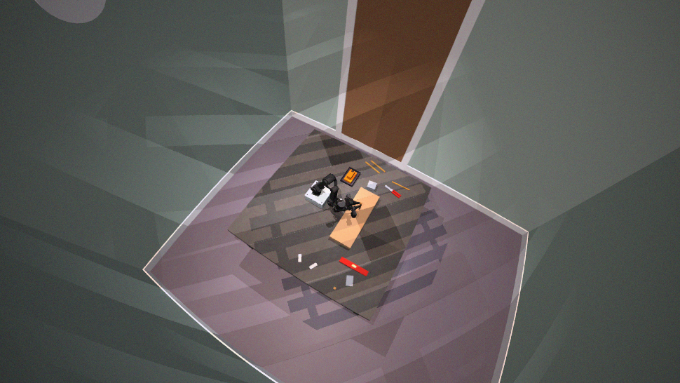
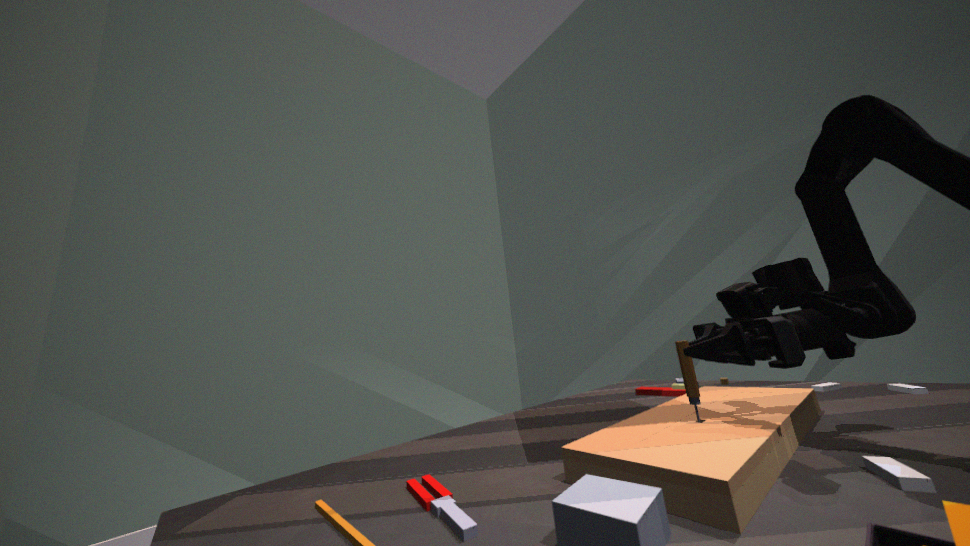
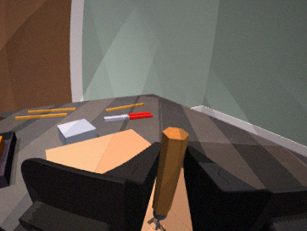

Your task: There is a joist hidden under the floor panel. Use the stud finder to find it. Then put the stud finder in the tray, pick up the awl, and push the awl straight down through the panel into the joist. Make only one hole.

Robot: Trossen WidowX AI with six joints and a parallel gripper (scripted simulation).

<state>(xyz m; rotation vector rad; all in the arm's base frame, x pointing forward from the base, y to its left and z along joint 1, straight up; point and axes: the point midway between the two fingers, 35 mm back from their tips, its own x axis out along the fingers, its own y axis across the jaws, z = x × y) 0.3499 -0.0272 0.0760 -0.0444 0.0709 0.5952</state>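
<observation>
My gripper (image 1: 359, 205) (image 2: 688, 351) (image 3: 171, 149) is shut on the brown handle of the awl (image 2: 687, 373) (image 3: 169, 180), over the wooden floor panel (image 1: 342, 236) (image 2: 644, 446) (image 3: 95, 154). The awl points down and leans slightly in the exterior view. Its thin metal tip is at the panel's top surface, by a small dark spot; whether it has gone in I cannot tell. The orange stud finder (image 1: 350, 175) (image 2: 959, 522) (image 3: 1, 145) sits in the dark tray (image 1: 355, 180) (image 2: 896, 535) (image 3: 8, 163). The joist is hidden.
A grey block (image 1: 371, 184) (image 2: 604, 508) (image 3: 77, 131) stands by the panel's end. Red-handled pliers (image 1: 395, 192) (image 2: 441, 505) (image 3: 140, 115) and several yellow sticks lie beyond. A red level (image 1: 345, 261) (image 2: 655, 391) lies off the opposite end, with small white pieces and a pale box (image 1: 349, 280) nearby.
</observation>
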